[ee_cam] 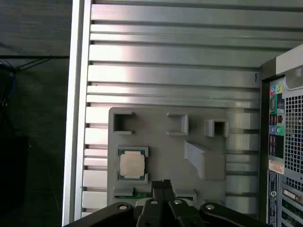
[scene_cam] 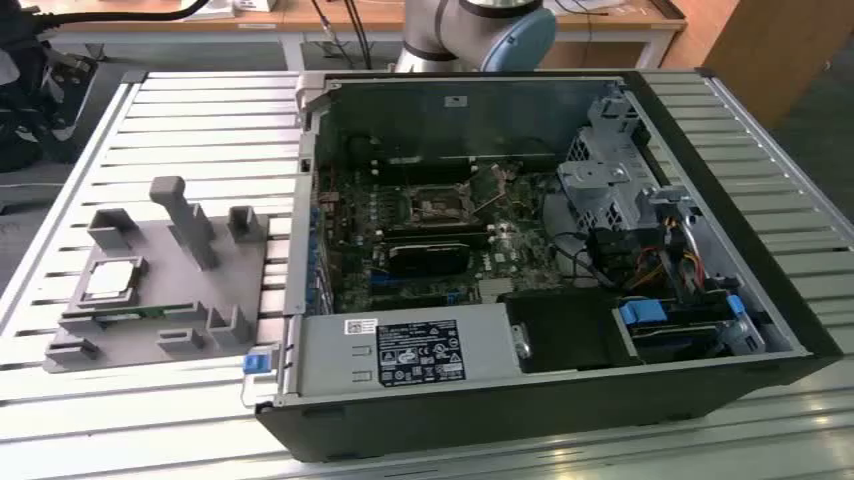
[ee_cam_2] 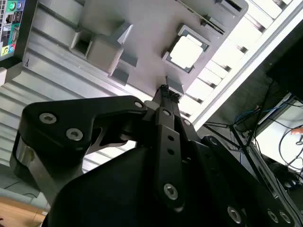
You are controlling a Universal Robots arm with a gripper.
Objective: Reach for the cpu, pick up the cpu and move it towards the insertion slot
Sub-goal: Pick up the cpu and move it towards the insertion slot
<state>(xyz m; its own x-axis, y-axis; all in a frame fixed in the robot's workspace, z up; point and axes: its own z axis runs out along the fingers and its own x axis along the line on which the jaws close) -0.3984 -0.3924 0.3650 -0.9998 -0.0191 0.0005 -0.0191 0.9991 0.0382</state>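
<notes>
The cpu point(scene_cam: 114, 278) lies flat in a square recess of the grey fixture point(scene_cam: 200, 300), at the exterior view's left, its silvery top up. Both wrist views look down on it from well above: cpu point(ee_cam: 131, 165), cpu point(ee_cam_2: 186, 51). My gripper point(ee_cam: 162, 183) hangs high over the fixture, off to one side of the chip, fingers pressed together with nothing between them; the same closed tips show in the second wrist view as gripper point(ee_cam_2: 164, 90). The insertion slot point(scene_cam: 434, 205) sits on the motherboard inside the open computer case, a metal frame round a dark centre.
The open computer case point(scene_cam: 534, 250) stands on a slatted metal table point(scene_cam: 200, 110); its rear panel point(ee_cam: 289, 142) borders the fixture. On the fixture are upright grey posts point(scene_cam: 180, 215) and a thin green circuit strip point(ee_cam: 124, 193). The table's edge point(ee_cam: 78, 118) drops to dark floor.
</notes>
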